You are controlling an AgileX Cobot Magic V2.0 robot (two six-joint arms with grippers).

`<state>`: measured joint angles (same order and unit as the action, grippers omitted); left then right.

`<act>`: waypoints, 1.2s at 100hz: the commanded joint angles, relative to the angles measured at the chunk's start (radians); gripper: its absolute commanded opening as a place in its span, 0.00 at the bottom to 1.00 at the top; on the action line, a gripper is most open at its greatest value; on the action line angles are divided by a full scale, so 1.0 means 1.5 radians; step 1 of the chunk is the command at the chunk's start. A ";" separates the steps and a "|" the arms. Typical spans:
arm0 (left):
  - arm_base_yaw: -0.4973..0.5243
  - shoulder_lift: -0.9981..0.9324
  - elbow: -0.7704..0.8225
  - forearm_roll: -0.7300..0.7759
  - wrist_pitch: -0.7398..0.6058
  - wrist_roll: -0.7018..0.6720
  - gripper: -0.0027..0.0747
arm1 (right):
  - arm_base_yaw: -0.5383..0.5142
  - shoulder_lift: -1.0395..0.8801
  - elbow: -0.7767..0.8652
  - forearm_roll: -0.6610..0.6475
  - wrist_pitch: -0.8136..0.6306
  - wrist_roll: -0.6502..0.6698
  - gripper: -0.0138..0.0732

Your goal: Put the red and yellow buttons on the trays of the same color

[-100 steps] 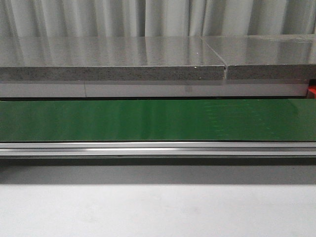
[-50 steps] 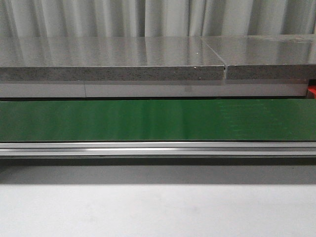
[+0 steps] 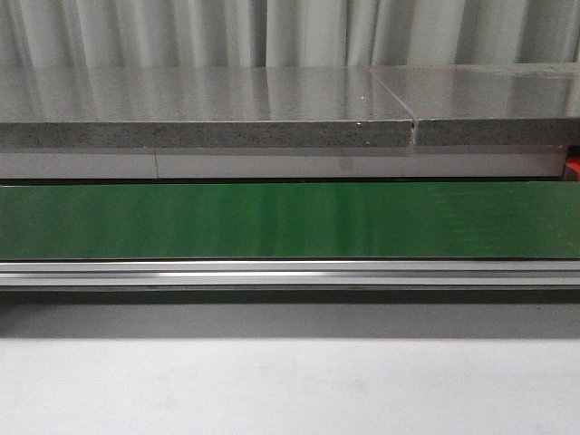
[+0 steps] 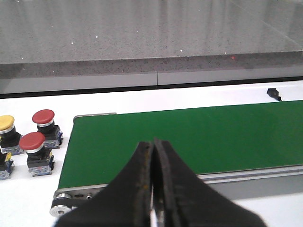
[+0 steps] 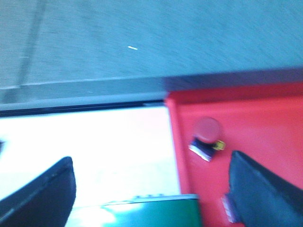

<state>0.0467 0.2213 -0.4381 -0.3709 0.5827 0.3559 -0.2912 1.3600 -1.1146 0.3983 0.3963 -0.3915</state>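
The green belt (image 4: 189,137) is seen bare. The left gripper (image 4: 154,179) is pressed closed over its near edge, nothing held. Two red buttons (image 4: 43,117) and two yellow buttons (image 4: 6,123) are parked just off the belt's end. The right gripper (image 5: 151,184) is spread wide, nothing held, over the red tray (image 5: 265,113), where one red button (image 5: 207,130) is already sat.

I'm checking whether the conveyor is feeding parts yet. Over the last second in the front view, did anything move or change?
Only the belt moved in the front view, its faint marks shifting to the right. The green conveyor belt stays bare, with no button on it and no arm in sight. The grey counter behind it, the white table in front and the sliver of red at the far right edge look the same.
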 commanded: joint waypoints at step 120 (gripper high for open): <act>-0.004 0.006 -0.019 0.012 -0.052 -0.002 0.01 | 0.090 -0.501 0.308 0.003 0.062 -0.038 0.08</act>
<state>0.0467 0.2213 -0.4381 -0.3417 0.5827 0.3559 -0.1574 0.6101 -0.6297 0.3983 0.5532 -0.4393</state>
